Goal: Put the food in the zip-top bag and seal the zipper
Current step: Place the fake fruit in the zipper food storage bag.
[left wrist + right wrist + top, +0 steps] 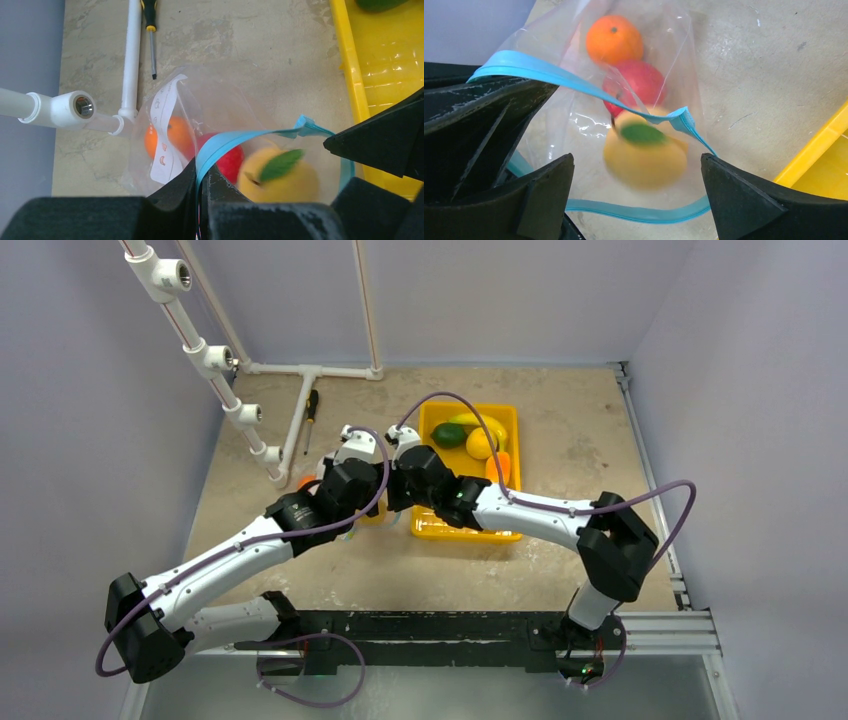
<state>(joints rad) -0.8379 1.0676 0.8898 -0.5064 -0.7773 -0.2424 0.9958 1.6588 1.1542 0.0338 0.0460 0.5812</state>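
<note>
The clear zip-top bag hangs open left of the yellow tray. My left gripper is shut on the teal-blue zipper, holding one side of the mouth up. Inside the bag are an orange fruit, a red fruit and a blurred yellow-peach fruit with a green leaf. My right gripper is open and empty just above the bag's mouth, with the peach fruit below its jaws. In the top view both grippers, left and right, meet beside the tray. A dark green piece, a lemon and a banana lie in the tray.
The yellow tray sits right of the bag, its rim close to my right gripper's fingers. White pipes stand at the left and back, and a screwdriver lies beside them. Walls close in the left, back and right sides.
</note>
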